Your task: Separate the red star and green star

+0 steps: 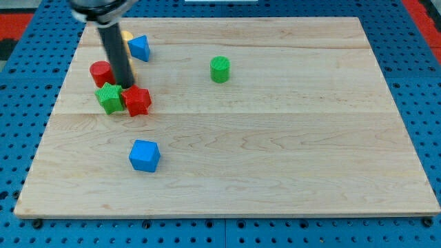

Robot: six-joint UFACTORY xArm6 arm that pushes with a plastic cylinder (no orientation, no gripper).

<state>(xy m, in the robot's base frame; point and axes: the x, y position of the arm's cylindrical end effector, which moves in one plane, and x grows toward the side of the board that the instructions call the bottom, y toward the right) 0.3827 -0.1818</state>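
Observation:
The green star (109,98) and the red star (138,100) lie side by side at the board's left, close together with a small gap. My dark rod comes down from the view's top left, and my tip (125,85) rests just above the gap between the two stars, touching or nearly touching both. A red cylinder (101,72) stands just left of the rod, above the green star.
A blue triangular block (140,47) and a partly hidden yellow block (128,36) lie near the top left. A green cylinder (220,69) stands near the top middle. A blue cube (144,155) lies lower left. The wooden board (289,151) sits on a blue pegboard.

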